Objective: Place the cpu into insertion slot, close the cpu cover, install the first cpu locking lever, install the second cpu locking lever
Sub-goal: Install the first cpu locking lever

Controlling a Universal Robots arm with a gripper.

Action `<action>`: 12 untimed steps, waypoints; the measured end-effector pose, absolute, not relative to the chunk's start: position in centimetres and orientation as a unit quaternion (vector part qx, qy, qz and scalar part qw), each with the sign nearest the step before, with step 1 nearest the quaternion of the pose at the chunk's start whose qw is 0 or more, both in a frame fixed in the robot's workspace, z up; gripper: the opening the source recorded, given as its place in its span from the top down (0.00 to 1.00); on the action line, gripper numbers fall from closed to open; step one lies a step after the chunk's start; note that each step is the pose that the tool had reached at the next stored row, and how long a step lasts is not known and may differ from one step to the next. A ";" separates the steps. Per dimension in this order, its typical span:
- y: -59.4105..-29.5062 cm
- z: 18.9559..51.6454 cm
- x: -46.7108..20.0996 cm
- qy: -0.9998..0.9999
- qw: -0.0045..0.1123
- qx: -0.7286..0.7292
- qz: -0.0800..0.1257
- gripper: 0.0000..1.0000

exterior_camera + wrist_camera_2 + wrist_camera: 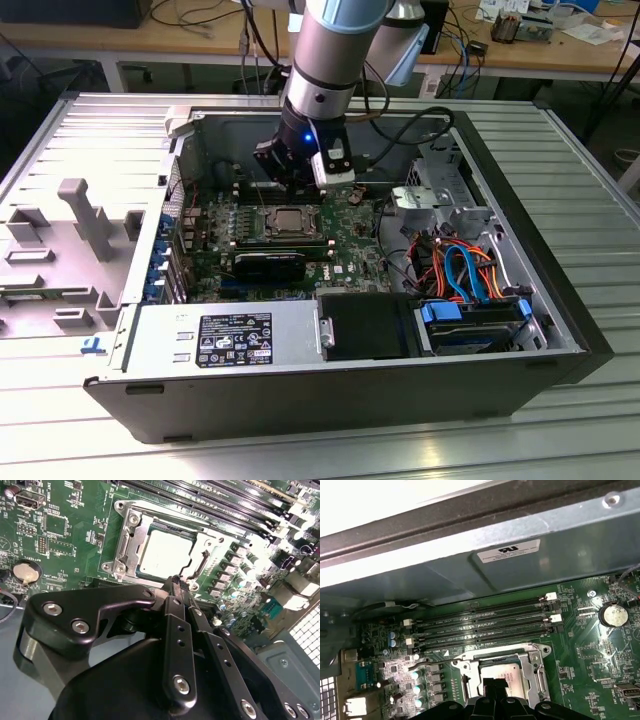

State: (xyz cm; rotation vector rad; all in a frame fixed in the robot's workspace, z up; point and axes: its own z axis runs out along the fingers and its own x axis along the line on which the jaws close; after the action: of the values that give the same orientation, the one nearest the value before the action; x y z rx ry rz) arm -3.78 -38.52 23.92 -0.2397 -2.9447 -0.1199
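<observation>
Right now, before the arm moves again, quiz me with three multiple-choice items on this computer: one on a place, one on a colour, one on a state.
1. Where is the cpu?
A. Seated in the insertion slot
B. Held up in the hand
C. Lying on the power supply

2. What colour is the circuit board?
A. Blue
B. Green
C. Red

3. How does the cpu cover stand?
A. Tipped upright, open
B. Taken off and laid outside the case
C. Lying flat around the cpu

Answers:
1 A: in the second wrist view the cpu sits inside the insertion slot.
2 B: the circuit board is green in both wrist views.
3 C: the cpu cover lies flat, framing the chip's face.
</observation>
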 end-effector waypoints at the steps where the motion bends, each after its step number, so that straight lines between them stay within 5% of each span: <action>1: -38.5 23.9 -3.8 -0.992 0.092 -0.078 -0.040 0.89; 12: -38.5 23.9 -3.8 -0.994 0.093 -0.050 -0.038 0.89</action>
State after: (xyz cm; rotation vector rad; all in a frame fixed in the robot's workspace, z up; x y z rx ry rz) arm -3.78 -38.52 23.92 -0.1490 -2.9486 -0.1113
